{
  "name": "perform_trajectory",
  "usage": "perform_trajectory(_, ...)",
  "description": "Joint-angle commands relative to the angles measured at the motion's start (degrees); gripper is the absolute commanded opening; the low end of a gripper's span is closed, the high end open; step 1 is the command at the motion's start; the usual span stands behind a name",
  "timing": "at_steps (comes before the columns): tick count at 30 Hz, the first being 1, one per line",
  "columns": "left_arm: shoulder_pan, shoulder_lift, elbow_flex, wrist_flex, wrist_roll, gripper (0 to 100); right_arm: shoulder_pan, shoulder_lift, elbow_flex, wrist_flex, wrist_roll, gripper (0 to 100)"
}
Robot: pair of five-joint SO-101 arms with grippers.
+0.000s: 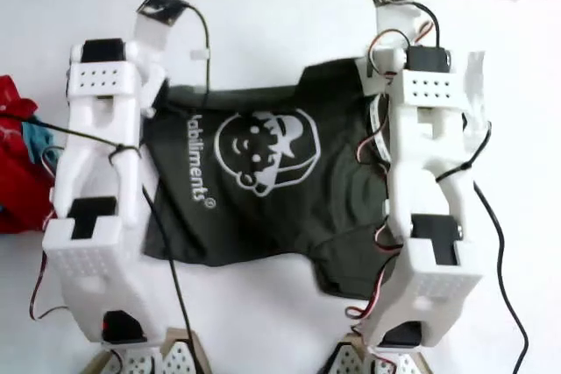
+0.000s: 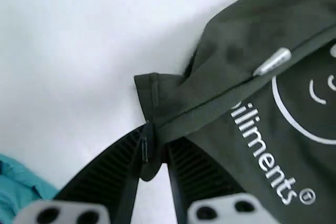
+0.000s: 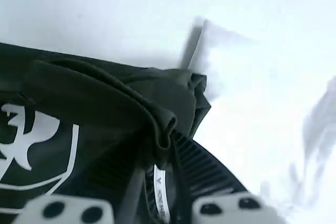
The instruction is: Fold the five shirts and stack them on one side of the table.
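A dark green fabric shirt with a white printed face (image 1: 263,190) is found spread at the middle of the white table (image 1: 280,15), between the two arms. One hem corner is pinched in the closed jaws of the left gripper (image 2: 152,153). A bunched fold is clamped by the right gripper (image 3: 167,148). A red and teal heap of cloth (image 1: 17,164) is noted at the surface's left edge.
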Motion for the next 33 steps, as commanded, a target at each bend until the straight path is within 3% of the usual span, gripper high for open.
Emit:
perform_trajectory(1,0.44,-4.66,-2.33,4.57,-0.62,3,-0.40,-4.53,-2.20,4.18,-0.53,1.9)
perform_trajectory(9,0.53,-16.18,-2.15,16.26,-0.62,3,-0.31,-17.89,2.29,14.64,0.00,1.9)
perform_trajectory(16,0.18,-21.98,0.57,23.12,-0.62,3,-0.04,-37.76,29.27,10.51,0.70,1.9)
perform_trajectory(24,0.35,-35.60,28.44,14.15,-3.60,3,2.07,-61.23,54.07,6.20,6.24,1.9)
perform_trajectory(33,0.35,-50.29,53.85,4.40,-5.45,3,7.25,-71.08,67.69,6.55,13.10,1.9)
